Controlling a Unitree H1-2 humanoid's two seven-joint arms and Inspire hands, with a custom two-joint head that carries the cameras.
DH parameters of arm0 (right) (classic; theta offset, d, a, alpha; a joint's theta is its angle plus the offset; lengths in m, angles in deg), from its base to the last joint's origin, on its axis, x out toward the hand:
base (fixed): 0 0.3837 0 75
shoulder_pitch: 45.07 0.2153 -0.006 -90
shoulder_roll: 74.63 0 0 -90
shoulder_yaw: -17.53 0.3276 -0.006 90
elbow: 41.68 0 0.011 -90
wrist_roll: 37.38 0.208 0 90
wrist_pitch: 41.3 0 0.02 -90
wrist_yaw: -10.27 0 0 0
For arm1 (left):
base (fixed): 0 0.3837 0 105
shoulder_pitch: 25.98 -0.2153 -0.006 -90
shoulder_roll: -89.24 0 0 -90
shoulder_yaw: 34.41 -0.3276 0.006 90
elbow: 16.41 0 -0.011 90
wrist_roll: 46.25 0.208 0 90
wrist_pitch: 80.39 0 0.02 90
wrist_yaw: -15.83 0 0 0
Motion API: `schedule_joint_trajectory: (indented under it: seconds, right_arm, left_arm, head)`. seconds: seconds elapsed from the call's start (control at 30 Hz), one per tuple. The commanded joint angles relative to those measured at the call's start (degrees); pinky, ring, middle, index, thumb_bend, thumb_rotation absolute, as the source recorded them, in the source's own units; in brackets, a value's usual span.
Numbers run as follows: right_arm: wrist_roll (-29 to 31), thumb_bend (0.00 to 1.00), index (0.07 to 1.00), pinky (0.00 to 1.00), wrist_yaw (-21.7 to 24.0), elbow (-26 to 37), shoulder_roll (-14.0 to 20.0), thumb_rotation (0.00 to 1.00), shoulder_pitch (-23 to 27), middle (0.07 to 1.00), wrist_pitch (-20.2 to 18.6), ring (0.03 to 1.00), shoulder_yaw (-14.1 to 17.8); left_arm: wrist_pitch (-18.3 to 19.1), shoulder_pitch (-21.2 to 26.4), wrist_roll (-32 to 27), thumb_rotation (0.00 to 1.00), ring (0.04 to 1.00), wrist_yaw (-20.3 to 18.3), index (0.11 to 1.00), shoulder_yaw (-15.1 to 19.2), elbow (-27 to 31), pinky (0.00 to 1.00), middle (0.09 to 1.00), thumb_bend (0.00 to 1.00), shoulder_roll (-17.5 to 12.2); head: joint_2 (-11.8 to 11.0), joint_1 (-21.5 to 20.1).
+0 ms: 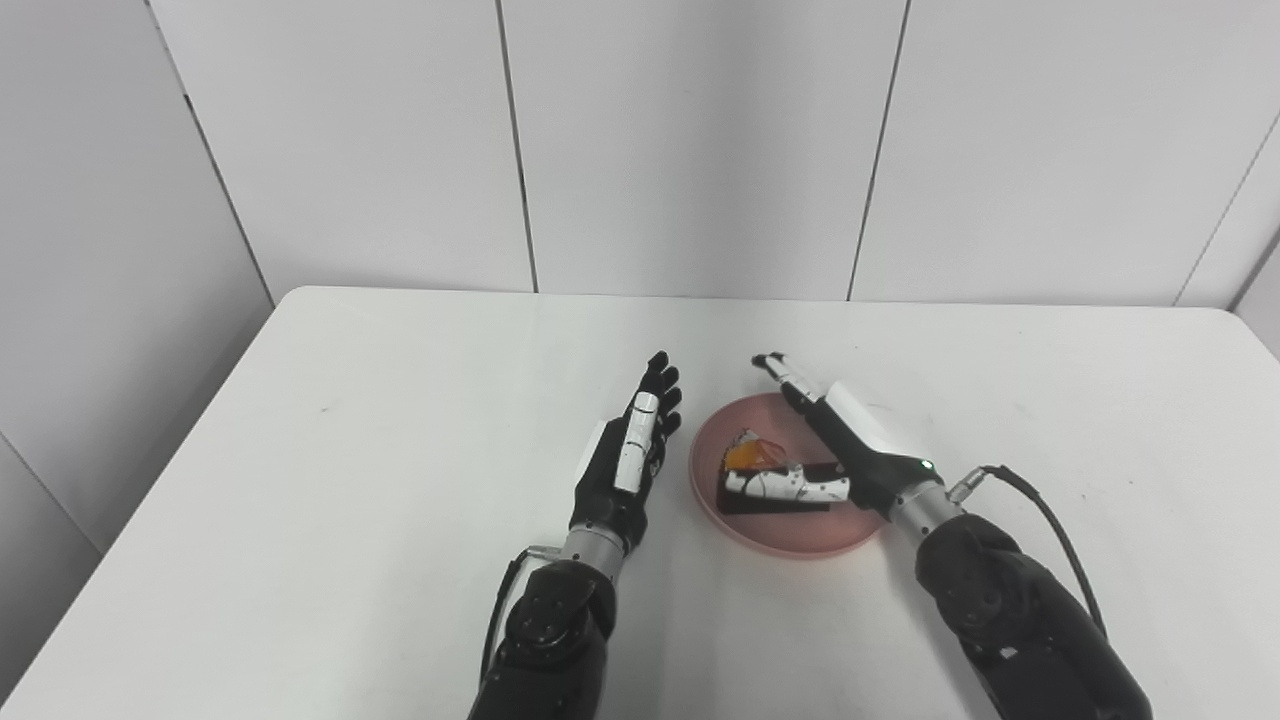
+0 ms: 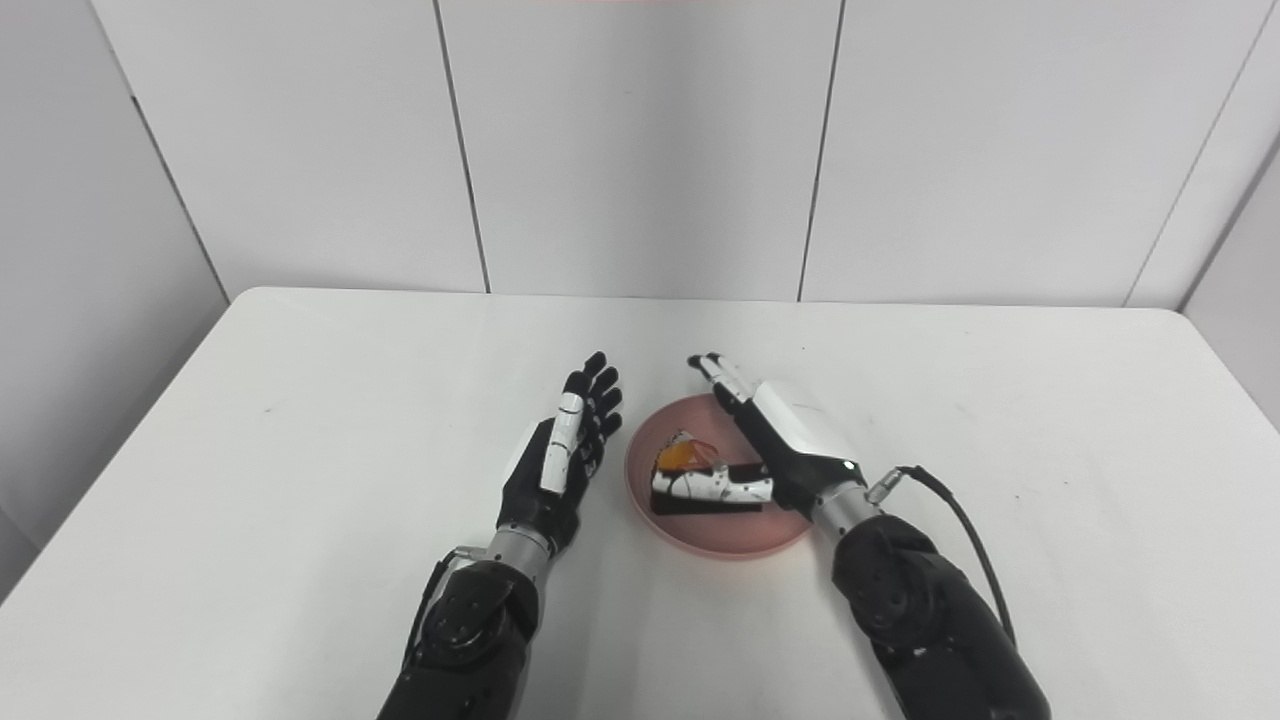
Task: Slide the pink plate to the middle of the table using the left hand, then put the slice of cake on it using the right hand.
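occluded: right hand [image 1: 835, 445] covers part of slice of cake [image 1: 760, 478] | grip on it unclear

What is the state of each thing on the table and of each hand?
Pink plate: flat on the table, near its middle.
Slice of cake: resting on the plate.
Left hand: open, beside the plate, holding nothing.
Right hand: open over the plate, thumb lying across the cake.

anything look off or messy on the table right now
Nothing stands out. The cake slice sits on the pink plate near the table's middle, with no spill or crumbs visible. The right hand is open over the plate, thumb by the cake; the left hand is open beside the plate.
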Motion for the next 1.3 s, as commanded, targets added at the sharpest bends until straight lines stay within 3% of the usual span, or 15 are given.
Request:
schedule_joint_trajectory:
  seconds: [0.0, 0.37, 0.73, 0.9, 1.07, 1.27]
  right_arm:
    - [3.03, 0.66, 1.0, 0.92, -3.43, 1.22, -1.03, 0.84, 0.78, 1.0, 3.82, 0.99, 2.27]
    - [13.03, 0.6, 1.0, 0.96, -4.85, 5.53, -2.11, 1.0, -3.13, 1.0, 5.26, 1.0, 9.14]
    - [22.15, 0.65, 1.0, 1.0, -4.17, 4.82, -4.39, 1.0, -4.85, 1.0, 3.22, 1.0, 14.26]
    - [25.81, 0.62, 1.0, 1.0, -4.51, 2.33, -4.75, 1.0, -4.72, 0.998, 6.97, 0.994, 15.63]
    - [33.24, 0.6, 0.996, 0.97, -2.71, 0.3, -5.53, 1.0, -4.44, 0.987, 6.77, 0.973, 18.64]
    - [33.92, 0.63, 0.999, 0.97, -2.82, -0.47, -6.04, 1.0, -5.25, 0.989, 5.59, 0.969, 18.75]
  left_arm:
    - [-2.04, -0.38, 0.25, 1.0, 1.0, 0.37, 1.0, 0.46, -1.15, 1.0, 1.0, 0.65, -0.53]
    - [-3.07, 0.13, 0.41, 1.0, 1.0, 0.72, 1.0, 0.29, -2.31, 1.0, 1.0, 0.66, -0.47]
    - [-3.42, 0.02, 0.68, 1.0, 1.0, 0.97, 1.0, -0.04, -2.55, 1.0, 1.0, 0.63, -0.41]
    - [-4.04, -0.17, 1.1, 1.0, 1.0, 1.71, 1.0, 0.2, -2.44, 1.0, 1.0, 0.62, -0.3]
    - [-5.01, 0.02, 2.18, 1.0, 1.0, 2.76, 1.0, -0.02, -3.2, 1.0, 1.0, 0.61, -0.29]
    - [-4.34, -0.12, 2.1, 1.0, 1.0, 2.35, 1.0, 0.0, -3.11, 1.0, 1.0, 0.61, -0.85]
  head:
    - [-0.1, -0.03]
    - [-0.6, 2.41]
    - [-0.73, 1.98]
    - [-1.08, 2.27]
    - [-1.56, 4.11]
    - [-1.44, 1.72]
